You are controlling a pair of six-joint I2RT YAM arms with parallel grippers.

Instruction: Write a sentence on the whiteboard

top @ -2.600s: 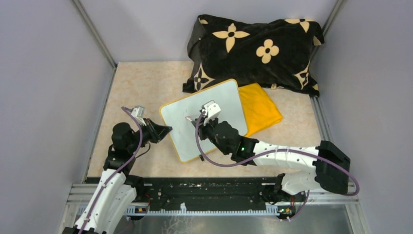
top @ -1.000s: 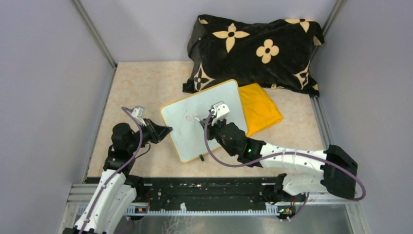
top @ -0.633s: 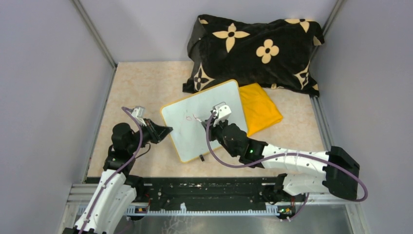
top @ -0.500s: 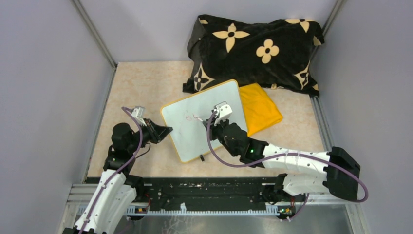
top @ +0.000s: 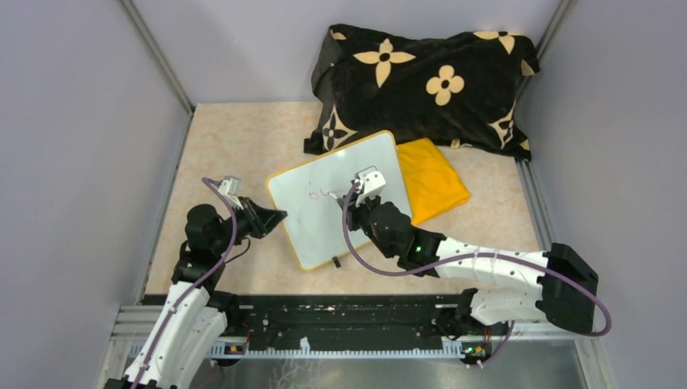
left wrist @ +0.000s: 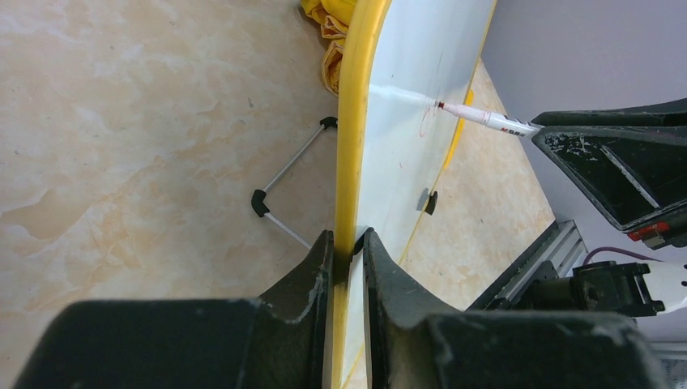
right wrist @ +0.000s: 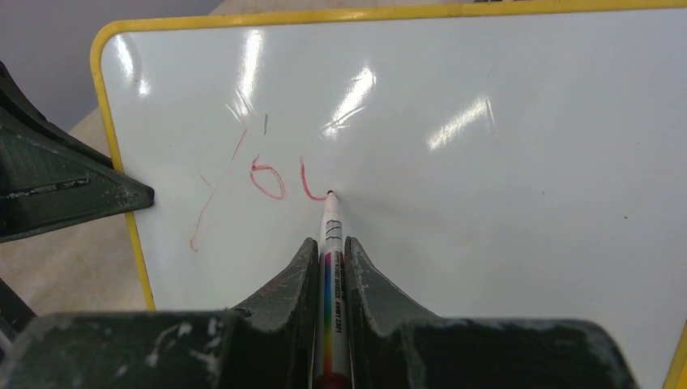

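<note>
Glossy whiteboard (right wrist: pixel 486 203) with thin red letters (right wrist: pixel 267 180).
The left pincer (left wrist: pixel 347 243) clamps its rounded yellow rim; the right pincer (right wrist: pixel 330 251) grips a slim marker (right wrist: pixel 331 219), tip touching the board.

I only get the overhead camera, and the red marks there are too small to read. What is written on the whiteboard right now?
Observer: The right wrist camera shows the red letters clearly: a long slanted stroke like a Y, a round o, and a half-made curve after it.
Operator: Is the marker actually on the surface, or lifted off it?
Observer: It is on the surface. The marker tip rests against the whiteboard right at the end of that unfinished curve.
</note>
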